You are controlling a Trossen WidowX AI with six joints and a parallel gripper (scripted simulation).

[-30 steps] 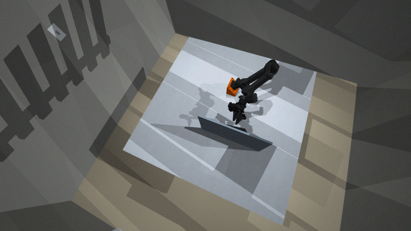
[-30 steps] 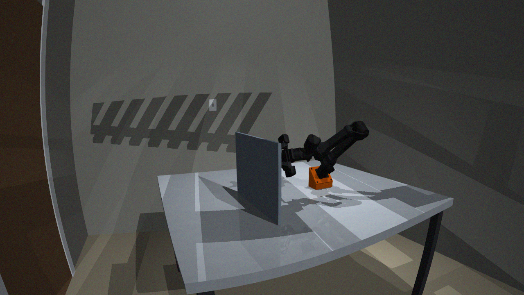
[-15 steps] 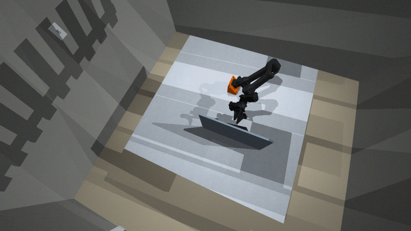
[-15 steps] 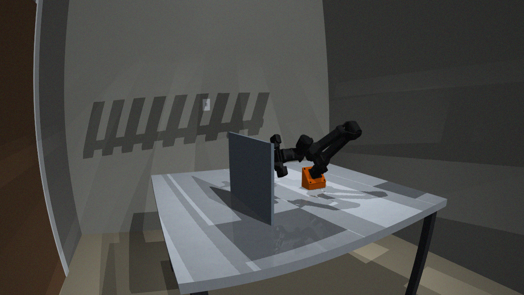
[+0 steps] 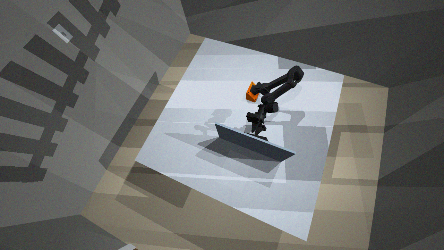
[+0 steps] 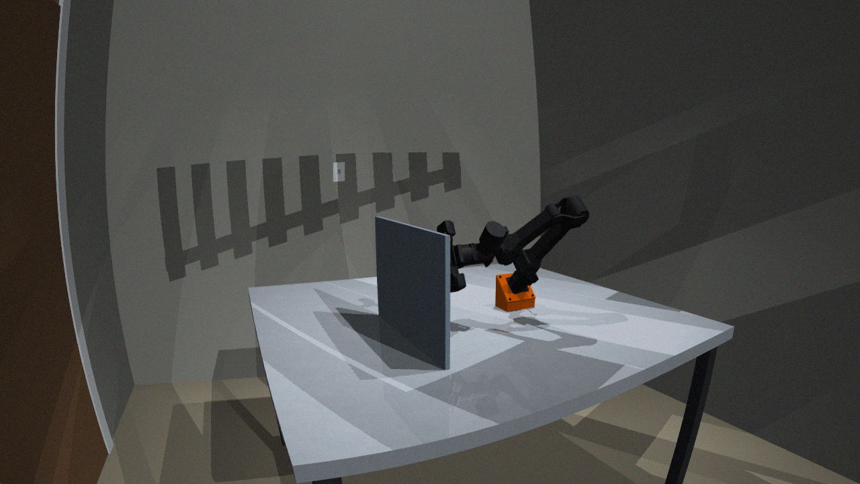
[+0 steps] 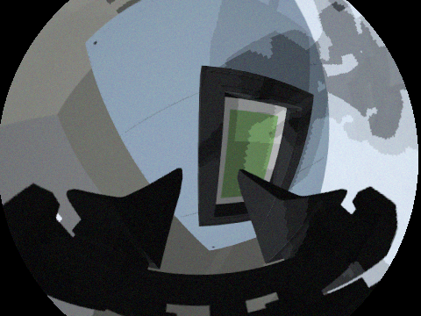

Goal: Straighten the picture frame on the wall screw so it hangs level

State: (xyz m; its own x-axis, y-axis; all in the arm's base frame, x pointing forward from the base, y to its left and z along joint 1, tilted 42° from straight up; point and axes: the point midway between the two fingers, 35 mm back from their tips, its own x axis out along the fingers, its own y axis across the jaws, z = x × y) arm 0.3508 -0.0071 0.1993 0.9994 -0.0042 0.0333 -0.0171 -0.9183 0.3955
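Note:
The black picture frame [image 5: 263,138] [image 7: 210,140] with a green picture hangs on the robot's side of the upright blue-grey panel [image 5: 254,142] [image 6: 412,294] [image 7: 153,88]. In the wrist view its top border slopes down to the right while the panel's thin lines slope up to the right, so it hangs crooked. The exterior camera sees only the panel's back. My gripper [image 5: 254,132] [image 7: 210,174] is open and empty, close to the frame. In the wrist view the right fingertip overlaps the frame's lower part and the left one is outside its left border. Contact is unclear. The screw and notched strip are hidden.
The panel stands on a pale table [image 5: 192,93] [image 6: 601,349]. The arm's orange base [image 5: 251,94] [image 6: 514,298] is on the table on the frame's side of the panel. Broad shadows cross the table and walls.

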